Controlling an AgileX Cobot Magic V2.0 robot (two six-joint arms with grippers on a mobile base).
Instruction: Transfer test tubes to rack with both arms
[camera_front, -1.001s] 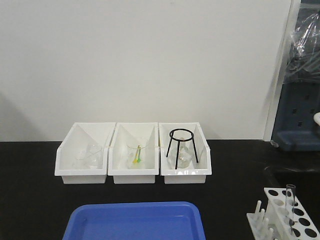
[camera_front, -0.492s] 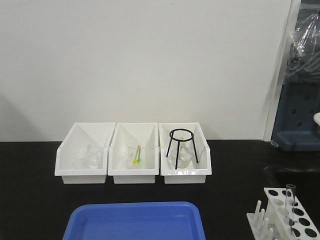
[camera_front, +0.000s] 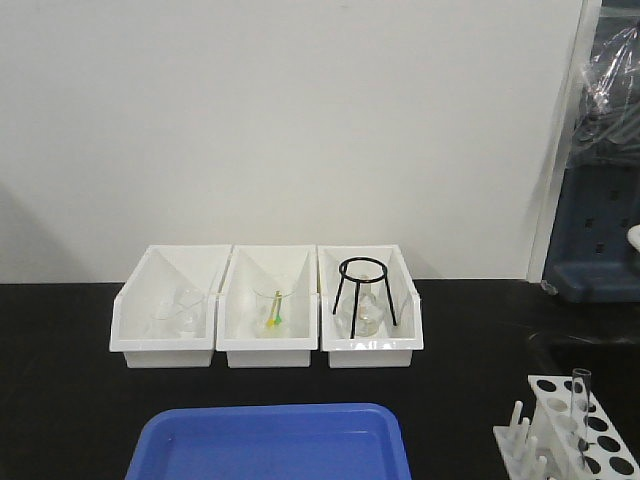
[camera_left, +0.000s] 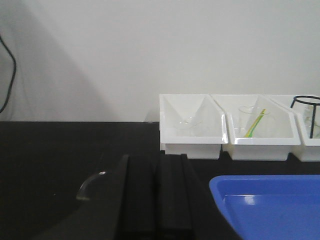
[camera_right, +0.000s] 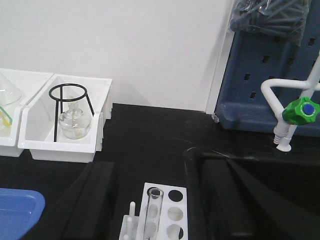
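Black desk (camera_front: 60, 400) against a plain white wall (camera_front: 300, 120), with a blue pegboard panel (camera_right: 270, 75) and a white tap with a green knob (camera_right: 295, 112) to my right. Three white open-front bins (camera_front: 270, 345) hold clear glassware, the rightmost also a black wire tripod stand (camera_front: 362, 290); one blue plastic tray (camera_front: 270, 440) lies in front. One slim clear glass test tube (camera_right: 152, 210) stands upright in the small white plastic rack (camera_right: 172, 215) below my right hand (camera_right: 155, 200), fingers spread wide and empty; my left hand (camera_left: 150, 200) shows narrowly parted fingers holding nothing I can see.

Three white bins (camera_front: 266, 345) sit far beyond the fingers (camera_left: 170, 195), and a blue tray (camera_front: 270, 440) lies just beside them.
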